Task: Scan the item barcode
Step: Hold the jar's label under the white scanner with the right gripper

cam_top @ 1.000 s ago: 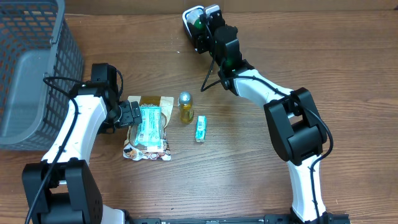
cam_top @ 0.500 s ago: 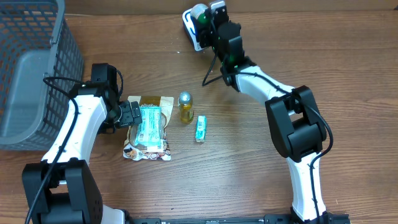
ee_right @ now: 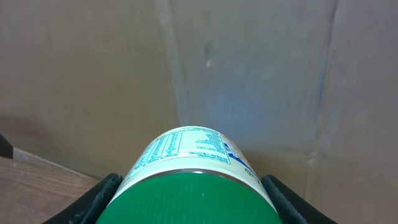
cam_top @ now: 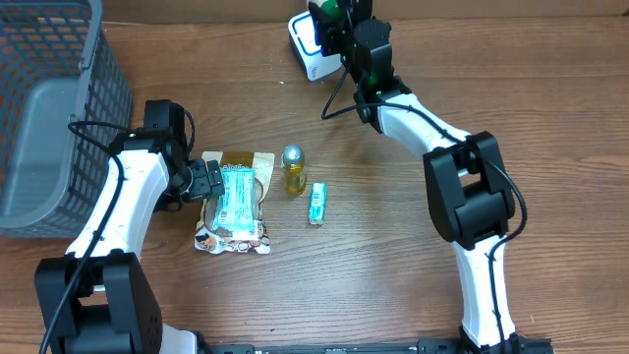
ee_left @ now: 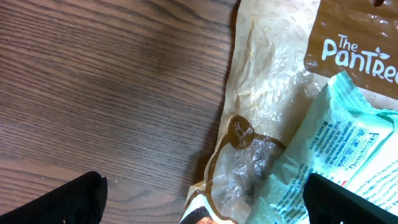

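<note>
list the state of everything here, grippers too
left gripper: open, holding nothing, at the pouch's edge
right gripper: shut on the jar, above the scanner
jar: held, green lid on
scanner: on the table, partly hidden by the arm
pouch: lying flat
large packet: lying on the pouch
bottle: upright, cap on
small packet: lying flat, untouched
basket: upright

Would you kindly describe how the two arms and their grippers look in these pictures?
The left arm and right arm have white shells and black joints. The left gripper and right gripper are black, jaws matte. A thin black cable runs along each.
</note>
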`<state>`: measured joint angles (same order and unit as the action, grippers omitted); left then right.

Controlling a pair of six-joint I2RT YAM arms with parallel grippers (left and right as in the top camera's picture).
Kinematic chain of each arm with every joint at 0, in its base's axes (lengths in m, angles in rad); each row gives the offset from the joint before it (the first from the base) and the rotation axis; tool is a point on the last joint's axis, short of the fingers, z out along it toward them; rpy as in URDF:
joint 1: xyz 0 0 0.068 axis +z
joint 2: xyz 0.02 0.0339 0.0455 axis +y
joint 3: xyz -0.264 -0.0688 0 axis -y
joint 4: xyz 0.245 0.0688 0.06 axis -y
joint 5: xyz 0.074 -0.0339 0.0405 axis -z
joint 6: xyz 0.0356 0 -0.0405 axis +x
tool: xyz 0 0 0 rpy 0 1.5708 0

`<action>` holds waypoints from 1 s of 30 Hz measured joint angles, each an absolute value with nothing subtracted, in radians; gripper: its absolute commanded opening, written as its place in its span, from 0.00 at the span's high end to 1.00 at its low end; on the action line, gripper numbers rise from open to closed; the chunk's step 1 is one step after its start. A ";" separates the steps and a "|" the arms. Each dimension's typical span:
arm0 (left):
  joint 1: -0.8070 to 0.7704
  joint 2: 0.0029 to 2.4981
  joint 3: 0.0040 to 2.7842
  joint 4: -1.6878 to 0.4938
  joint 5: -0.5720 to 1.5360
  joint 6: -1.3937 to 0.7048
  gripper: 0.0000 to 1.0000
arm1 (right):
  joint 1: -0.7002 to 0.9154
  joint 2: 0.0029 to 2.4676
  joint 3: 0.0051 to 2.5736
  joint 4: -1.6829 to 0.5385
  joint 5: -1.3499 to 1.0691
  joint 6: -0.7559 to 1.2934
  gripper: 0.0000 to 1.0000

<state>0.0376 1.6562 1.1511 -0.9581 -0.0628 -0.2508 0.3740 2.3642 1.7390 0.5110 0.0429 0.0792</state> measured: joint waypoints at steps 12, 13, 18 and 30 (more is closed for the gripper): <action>0.037 1.656 1.151 -0.958 -0.063 -0.251 0.01 | 0.374 2.470 1.739 0.605 0.029 0.091 0.96; 0.038 1.656 1.151 -0.958 -0.063 -0.251 0.01 | 0.374 2.471 1.739 0.611 0.028 0.100 0.96; 0.038 1.656 1.151 -0.958 -0.063 -0.251 0.01 | 0.374 2.476 1.739 0.654 0.026 0.123 0.96; 0.037 1.656 1.151 -0.958 -0.063 -0.251 0.00 | 0.374 2.477 1.739 0.679 -0.037 0.132 0.96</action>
<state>0.0372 1.6562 1.1511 -0.9581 -0.0628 -0.2508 0.3737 2.4775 1.7390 0.6788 -0.0372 0.1322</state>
